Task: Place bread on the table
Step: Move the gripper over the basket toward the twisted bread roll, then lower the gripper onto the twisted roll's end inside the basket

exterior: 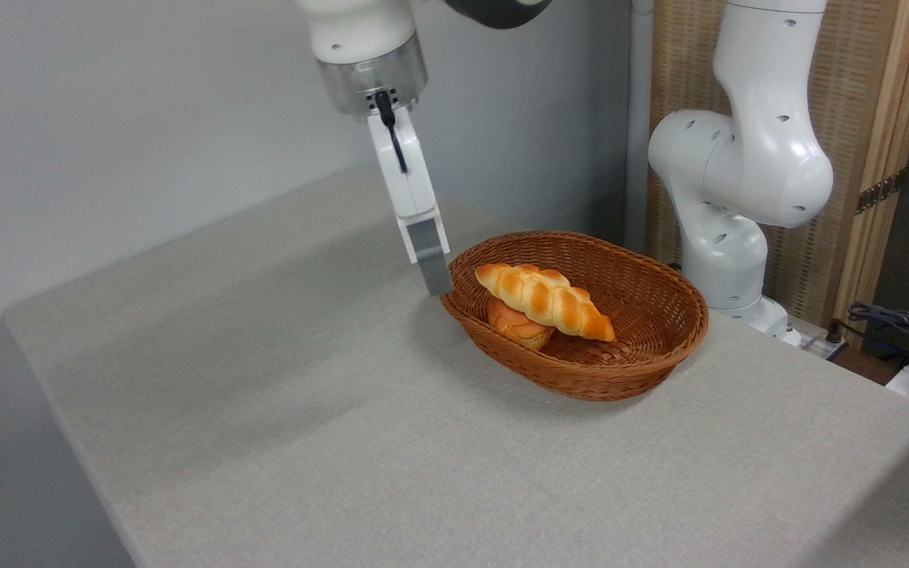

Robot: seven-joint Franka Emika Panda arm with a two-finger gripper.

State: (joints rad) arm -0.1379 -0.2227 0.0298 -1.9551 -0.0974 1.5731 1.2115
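Pale grey walls are seen behind the counter (344, 410), whose light grey, finely textured top fills most of the view, while a slatted wooden screen (865, 158) stands at the far right. On the counter's far right part a brown oval wicker basket (644, 347) is set, and behind it the white base of the arm (738, 173) is mounted.

The bread (545, 300) is seen as an elongated braided loaf, golden-orange on its raised twists with pale cream stripes in the grooves between them, and tapered at both ends. It is laid inside the basket, slanting from the upper left down to the lower right, and takes up roughly half of the basket's length. It is propped on a smaller round orange bun (516, 325), which is partly covered by it, so its left end is lifted near the level of the rim.

The tool (432, 272) is hung from above on a white link, tilted a little, with its grey fingertip lowered just outside the basket's left rim. The bread is found to the right of the tool, near it but apart, with the rim between them. Only one finger is shown edge-on, so whether the tool is spread or closed cannot be told; nothing is seen held in it.
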